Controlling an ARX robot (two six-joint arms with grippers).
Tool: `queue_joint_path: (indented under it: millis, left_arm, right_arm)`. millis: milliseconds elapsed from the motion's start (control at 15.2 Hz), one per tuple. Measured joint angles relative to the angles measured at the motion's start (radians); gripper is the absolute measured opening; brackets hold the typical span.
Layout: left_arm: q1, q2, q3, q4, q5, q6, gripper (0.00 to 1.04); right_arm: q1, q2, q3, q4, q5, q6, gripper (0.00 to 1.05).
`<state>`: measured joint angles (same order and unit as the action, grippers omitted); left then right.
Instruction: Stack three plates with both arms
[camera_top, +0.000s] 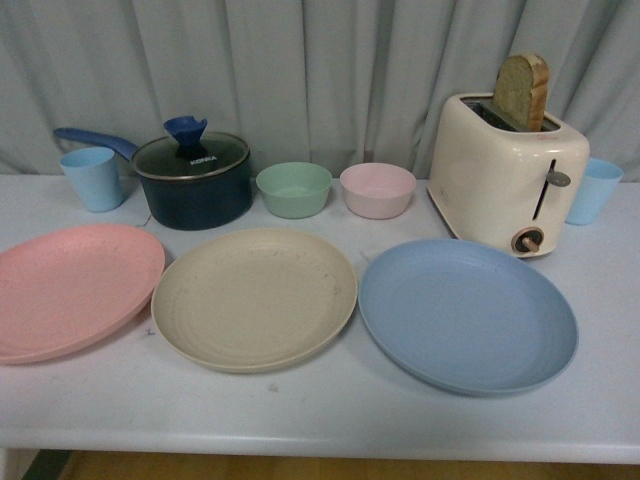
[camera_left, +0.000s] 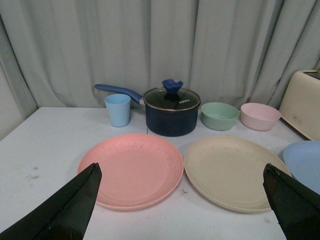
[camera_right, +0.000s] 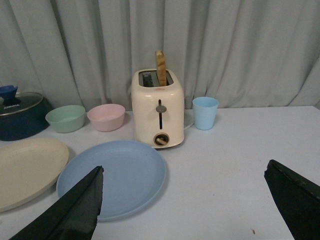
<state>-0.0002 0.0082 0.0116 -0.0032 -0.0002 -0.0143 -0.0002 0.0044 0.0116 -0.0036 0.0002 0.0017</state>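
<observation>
Front view: saw three plates lying flat in a row along the near part of the white table (camera_top: 320, 415), none stacked. Pink plate (camera_top: 70, 290) on the left, partly cut by the frame edge; beige plate (camera_top: 255, 298) in the middle; blue plate (camera_top: 468, 315) on the right. Rims just beside each other; could not tell whether touching. Behind them, left to right: light blue cup (camera_top: 92, 178), dark blue pot (camera_top: 195, 190) with glass lid (camera_top: 190, 155) and blue handle pointing left, green bowl (camera_top: 293, 190), pink bowl (camera_top: 377, 190), cream toaster (camera_top: 505, 175) with a bread slice (camera_top: 522, 92) standing up in one slot, second light blue cup (camera_top: 594, 190) partly hidden behind the toaster. Grey curtain (camera_top: 320, 60) at the back. Left wrist view: found left gripper (camera_left: 181, 169) spread wide, black fingers (camera_left: 70, 205) at opposite lower corners, gripping nothing, on the near side of the pink and beige plates, no contact seen with either. Right wrist view: found right gripper (camera_right: 185, 167) likewise spread wide, nothing held between its tips, on the near side of the blue plate, toaster straight beyond it, no contact seen.
</observation>
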Motion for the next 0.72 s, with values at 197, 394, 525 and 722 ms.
queue_joint_path:
  millis: [197, 394, 525, 722]
  left_arm:
    - [0.0, 0.0, 0.0, 0.0, 0.0, 0.0, 0.98]
    - [0.0, 0.0, 0.0, 0.0, 0.0, 0.0, 0.98]
    - [0.0, 0.0, 0.0, 0.0, 0.0, 0.0, 0.98]
    - [0.0, 0.0, 0.0, 0.0, 0.0, 0.0, 0.98]
  right_arm:
    - [0.0, 0.0, 0.0, 0.0, 0.0, 0.0, 0.98]
    - [0.0, 0.0, 0.0, 0.0, 0.0, 0.0, 0.98]
    - [0.0, 0.0, 0.0, 0.0, 0.0, 0.0, 0.98]
    - [0.0, 0.0, 0.0, 0.0, 0.0, 0.0, 0.98]
